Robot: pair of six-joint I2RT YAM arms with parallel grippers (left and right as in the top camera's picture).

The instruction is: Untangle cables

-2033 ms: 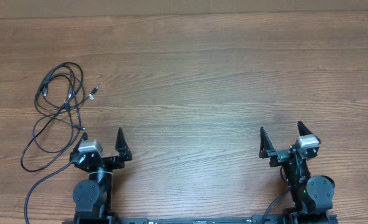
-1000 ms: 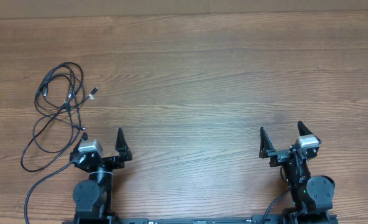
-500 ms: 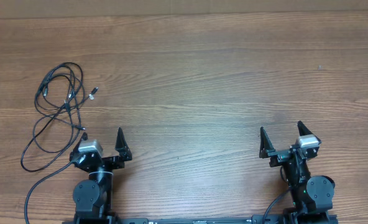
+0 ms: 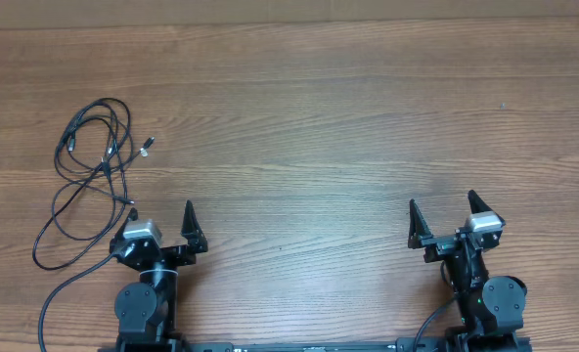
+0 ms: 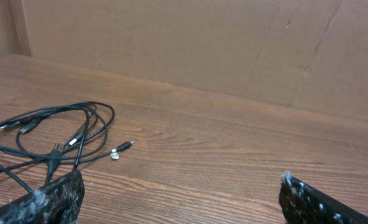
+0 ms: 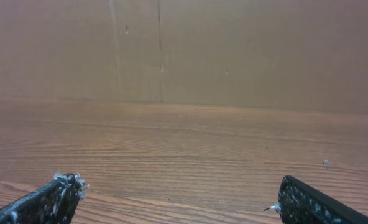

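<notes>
My left gripper (image 4: 160, 211) and right gripper (image 4: 442, 201) stand wide open and empty. The cables (image 4: 104, 168) at 10 o'clock look light and limp; I would pinch 1 plug end (image 4: 148, 145).

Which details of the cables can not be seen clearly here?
Overhead: how many cables there are and where they cross; strands too thin and overlapping.
Left wrist: their near part, cut by the left edge and hidden behind a finger of the left gripper.
Right wrist: they lie outside this view.
</notes>
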